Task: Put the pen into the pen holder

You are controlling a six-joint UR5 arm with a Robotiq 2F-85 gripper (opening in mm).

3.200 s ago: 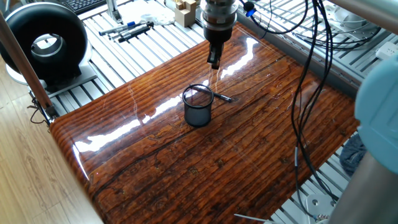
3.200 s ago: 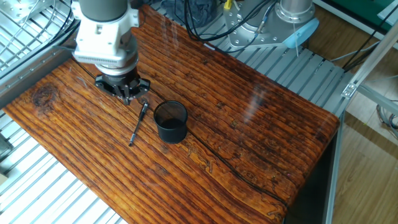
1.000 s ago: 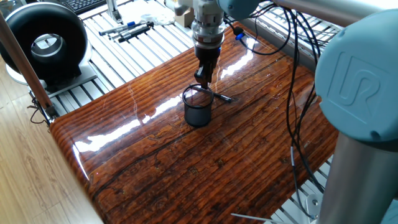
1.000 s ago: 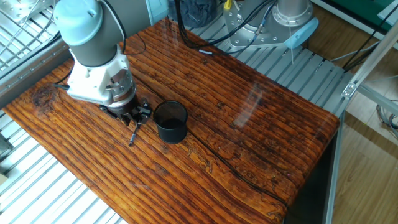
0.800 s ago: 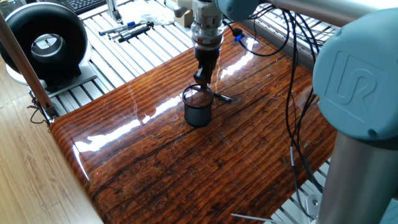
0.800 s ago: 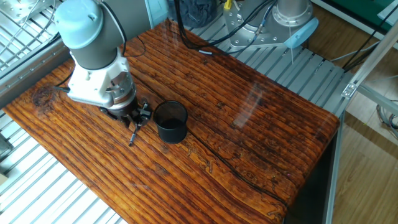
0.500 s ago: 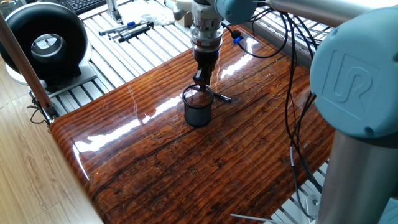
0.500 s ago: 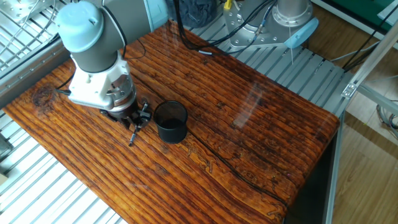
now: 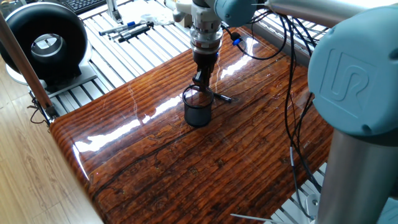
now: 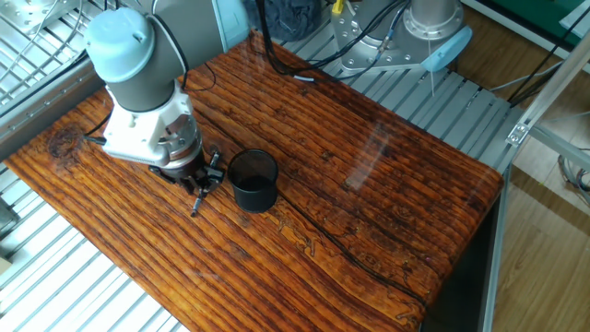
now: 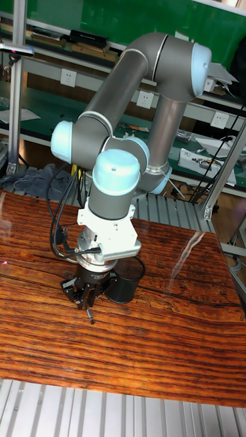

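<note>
The pen holder (image 9: 198,107) is a small dark mesh cup standing upright mid-table, also seen in the other fixed view (image 10: 253,181) and the tall view (image 11: 124,282). The thin black pen (image 10: 196,205) lies flat on the wood right beside the cup; one end pokes out past the cup (image 9: 224,98), and its tip shows under the wrist (image 11: 90,317). My gripper (image 10: 203,177) is low over the pen's upper part, fingers apart on either side of it, open. From the first fixed view the gripper (image 9: 200,80) sits just behind the cup's rim. The pen's middle is hidden by the gripper.
A big black round fan (image 9: 45,45) stands off the table's far left corner. Several markers (image 9: 129,29) lie on the slatted bench behind. Cables (image 9: 298,93) hang over the table's right side. The wooden table edge (image 10: 461,240) drops off to the right.
Over three seconds the gripper came down from above to the pen beside the cup; in the last second it crept only slightly lower. The pen and cup have not moved.
</note>
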